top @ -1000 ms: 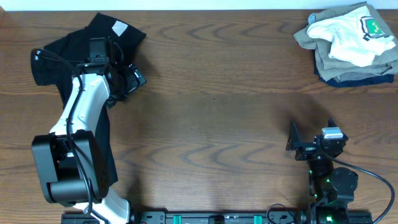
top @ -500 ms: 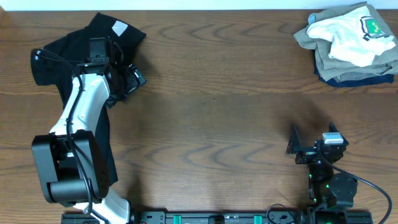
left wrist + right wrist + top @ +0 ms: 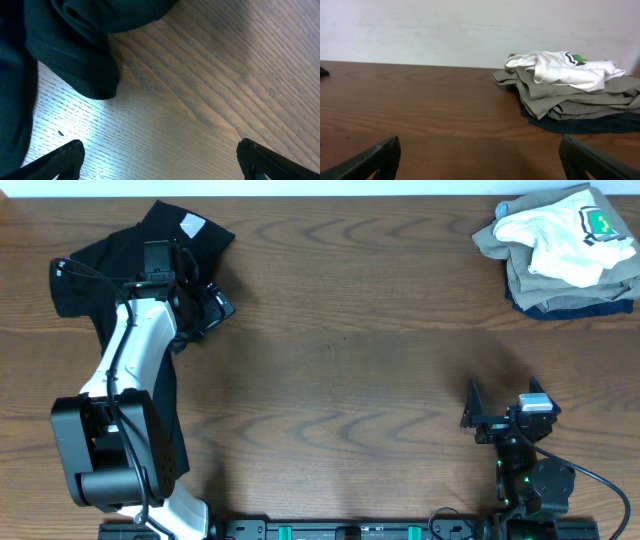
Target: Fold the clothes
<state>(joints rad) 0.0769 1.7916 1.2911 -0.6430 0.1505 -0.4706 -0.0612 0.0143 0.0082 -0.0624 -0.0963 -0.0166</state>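
Overhead, my left gripper [image 3: 208, 310] sits upper left at the edge of the crumpled black short-sleeved shirt [image 3: 92, 275], I judge to catch a hem, though the arm [image 3: 135, 360] hides much of the cloth. The bunched white T-shirt with a green print [image 3: 560, 242] lies on the khaki-and-navy garment stack [image 3: 545, 295] at upper right. The left wrist view shows it spread wide over the black shirt's edge and the brown wooden table [image 3: 200, 80], gripping nothing. In the right wrist view the right gripper [image 3: 480, 162] is likewise apart and empty, facing the stack, its print half hidden.

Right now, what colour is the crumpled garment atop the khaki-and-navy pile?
White crumpled T-shirt, clearest overhead.
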